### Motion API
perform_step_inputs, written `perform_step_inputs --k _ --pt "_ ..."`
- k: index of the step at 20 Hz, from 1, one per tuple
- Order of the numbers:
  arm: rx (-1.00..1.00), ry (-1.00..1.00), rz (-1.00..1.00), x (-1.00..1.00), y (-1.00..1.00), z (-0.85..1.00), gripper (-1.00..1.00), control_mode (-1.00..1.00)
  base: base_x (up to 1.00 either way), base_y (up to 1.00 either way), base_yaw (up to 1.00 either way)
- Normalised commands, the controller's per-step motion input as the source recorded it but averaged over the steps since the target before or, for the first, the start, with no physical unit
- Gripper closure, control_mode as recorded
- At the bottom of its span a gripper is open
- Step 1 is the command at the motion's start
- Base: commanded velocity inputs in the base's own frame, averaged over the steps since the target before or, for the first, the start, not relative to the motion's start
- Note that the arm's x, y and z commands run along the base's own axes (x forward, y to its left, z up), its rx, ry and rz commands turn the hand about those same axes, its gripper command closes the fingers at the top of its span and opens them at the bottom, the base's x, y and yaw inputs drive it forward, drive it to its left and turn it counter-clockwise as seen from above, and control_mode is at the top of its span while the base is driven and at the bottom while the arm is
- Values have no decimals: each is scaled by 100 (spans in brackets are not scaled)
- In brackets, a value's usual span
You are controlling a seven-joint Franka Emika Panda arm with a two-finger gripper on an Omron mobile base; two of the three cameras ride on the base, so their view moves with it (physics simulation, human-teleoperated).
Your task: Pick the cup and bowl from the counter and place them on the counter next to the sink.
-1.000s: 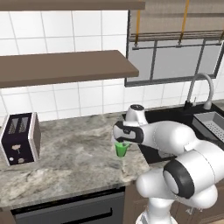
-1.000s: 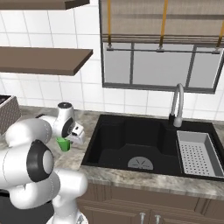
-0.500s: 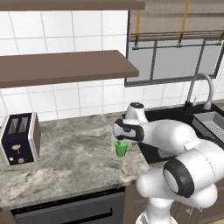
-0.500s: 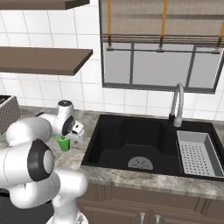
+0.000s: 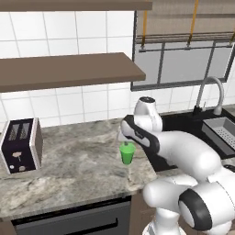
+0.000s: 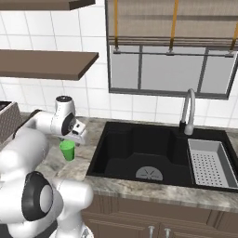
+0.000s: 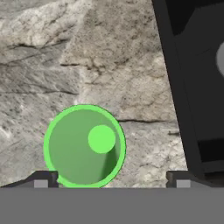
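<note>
Evidently the green cup [image 5: 128, 153] stands upright on the worktop [image 5: 78, 165] just beside the sink [image 6: 139, 151], with the tool [image 7: 111, 179] spread wide and holding nothing, so next the bowl must be fetched.

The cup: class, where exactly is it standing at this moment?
In the left base view the cup stands upright on the counter, just left of the sink and right of the toaster, directly under the open gripper.
</note>
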Motion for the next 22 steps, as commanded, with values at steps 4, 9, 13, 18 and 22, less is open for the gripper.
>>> perform_step_inputs --k 4,9,13,18,22 --pt "0 0 0 -51 -3 51 -100 -100 0 0 0" --pt "0 0 -3 -72 -20 24 -100 -100 0 0 0" --pt "0 0 -2 -72 -27 25 -100 -100 0 0 0" --pt "1 -4 0 -90 -29 48 -100 -100 0 0 0" --pt "0 -6 0 -83 -16 50 -100 -100 0 0 0"
